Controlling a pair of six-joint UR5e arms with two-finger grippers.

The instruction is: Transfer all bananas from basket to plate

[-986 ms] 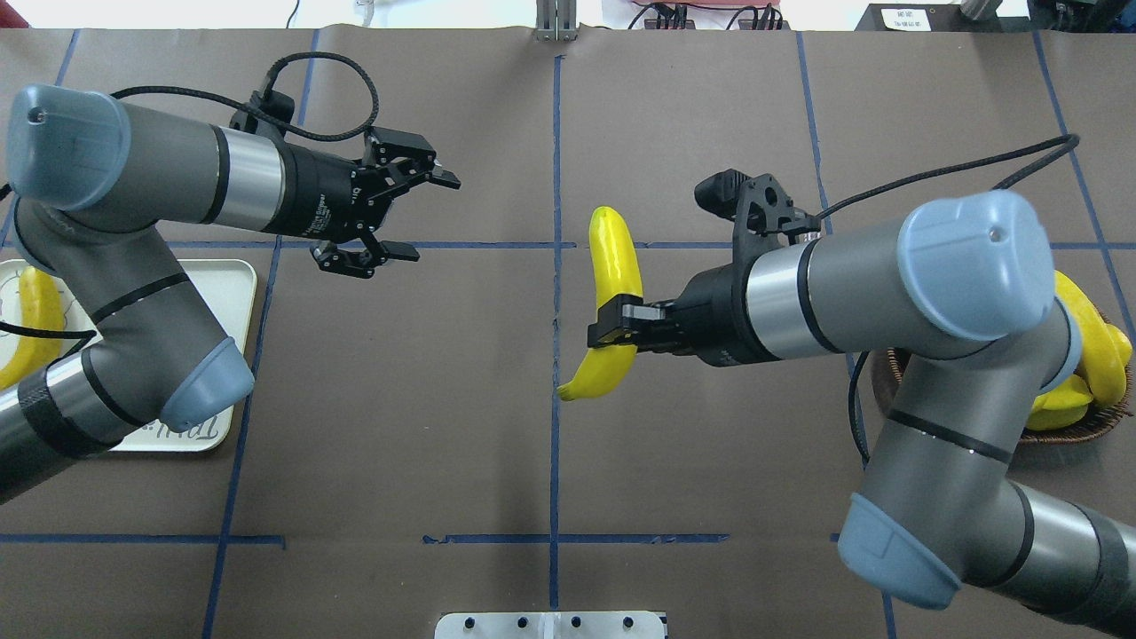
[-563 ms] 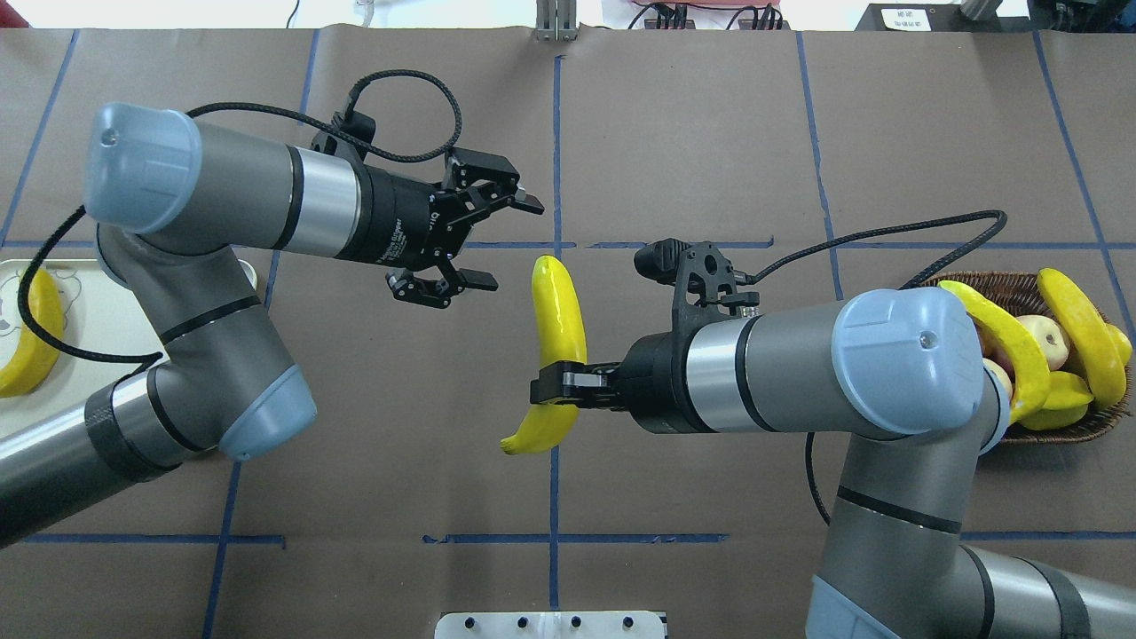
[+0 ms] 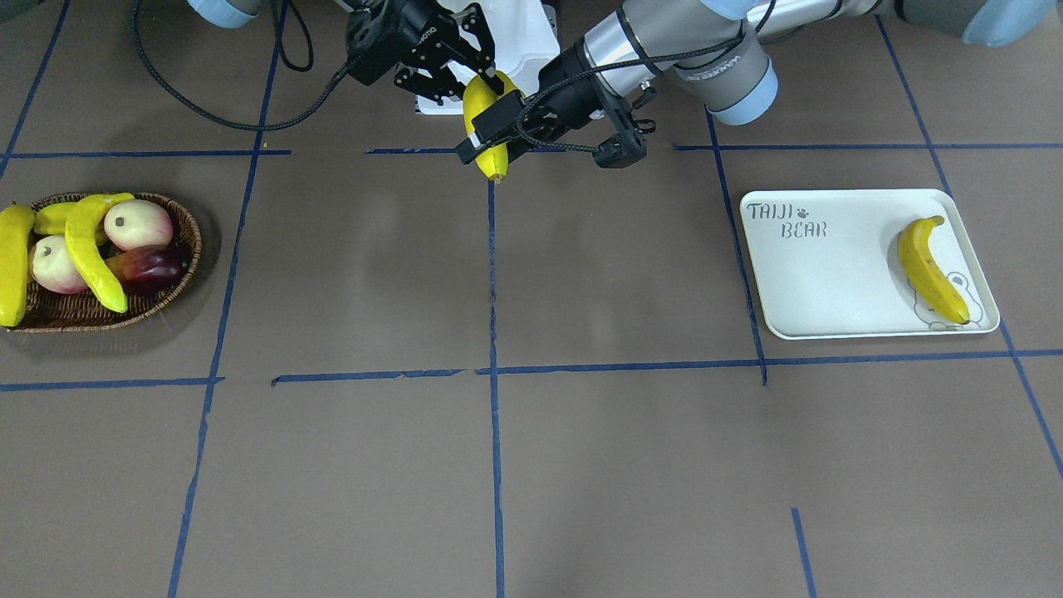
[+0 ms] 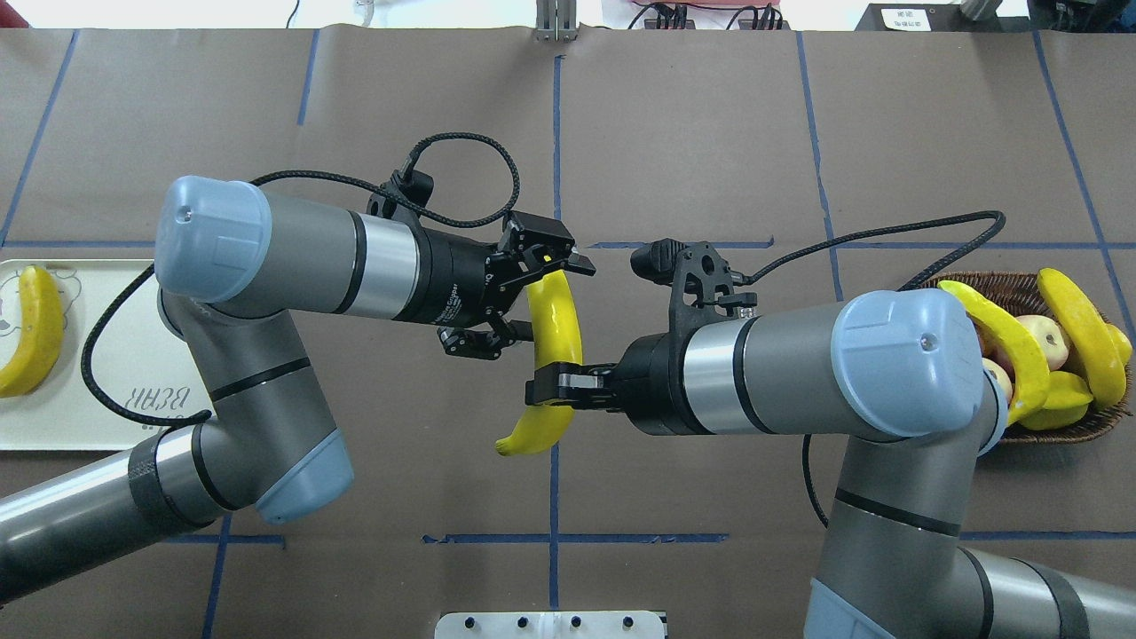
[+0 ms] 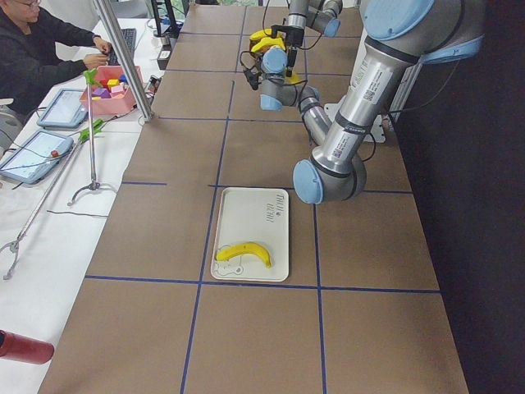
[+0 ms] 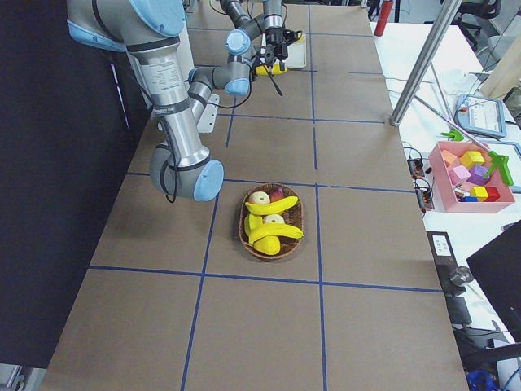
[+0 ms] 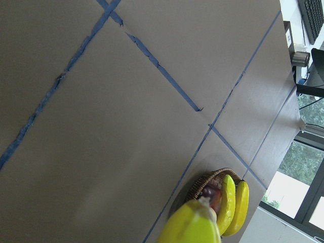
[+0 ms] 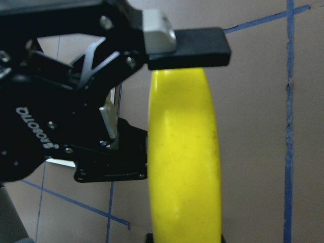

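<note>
My right gripper [image 4: 555, 391] is shut on a yellow banana [image 4: 557, 328] and holds it above the table's middle. My left gripper [image 4: 524, 302] is open, with its jaws on either side of the banana's far half; one finger [image 8: 187, 48] sits at the far tip. Both also show in the front view, the banana [image 3: 484, 108] with the left gripper [image 3: 490, 133] on it. One banana [image 3: 930, 266] lies on the white plate [image 3: 830, 282]. Two bananas [image 4: 998, 342] [image 4: 1078, 333] lie across the wicker basket [image 4: 1078, 432].
The basket also holds two peaches [image 3: 137, 224], a dark red fruit [image 3: 154, 267] and a yellow-green starfruit [image 4: 1056, 395]. A white base plate [image 4: 550, 626] sits at the near edge. Blue tape lines cross the brown table. An operator [image 5: 45, 49] sits beyond the far edge.
My left arm has swung right from beside the plate until its open jaws straddle the banana. My right arm carried the banana left and toward the near edge, then held still.
</note>
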